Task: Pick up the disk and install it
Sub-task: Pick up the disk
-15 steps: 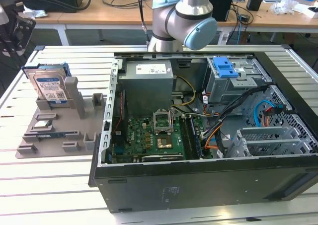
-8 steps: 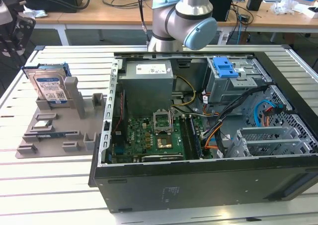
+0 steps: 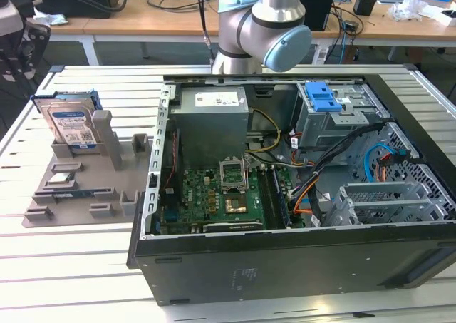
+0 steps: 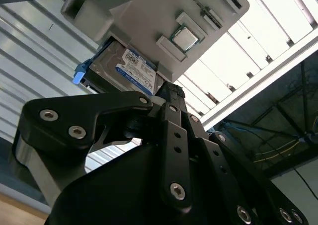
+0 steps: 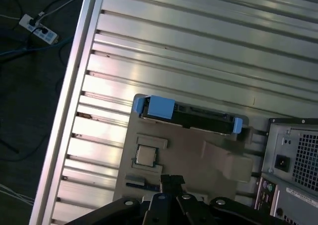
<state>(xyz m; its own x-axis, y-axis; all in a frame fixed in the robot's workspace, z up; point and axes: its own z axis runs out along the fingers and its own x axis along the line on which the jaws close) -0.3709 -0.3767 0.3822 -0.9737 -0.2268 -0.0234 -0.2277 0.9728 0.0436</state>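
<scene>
Find the disk [image 3: 71, 122] standing on edge, label outward and blue rails along its sides, propped against an upright block of the grey fixture tray [image 3: 78, 207] at the exterior view's left, well apart from the open computer case [image 3: 285, 266]. See it from above in the first wrist view as a dark strip between two blue ends. Note the gripper [image 5: 172, 179] in that view, pressed together and pinching nothing, lined up near the processor chip [image 5: 145, 156] on the same tray and apart from the disk. Reads as the approach stage, with nothing grasped. Best, probably, to spread wide before descending, centre over the top edge, and square the wrist to the flat faces so both sides get caught evenly. Keep clear of the supporting block, grip midway along to avoid tilt, and mind the smooth metal, which looks likely to slip under a light squeeze.
</scene>
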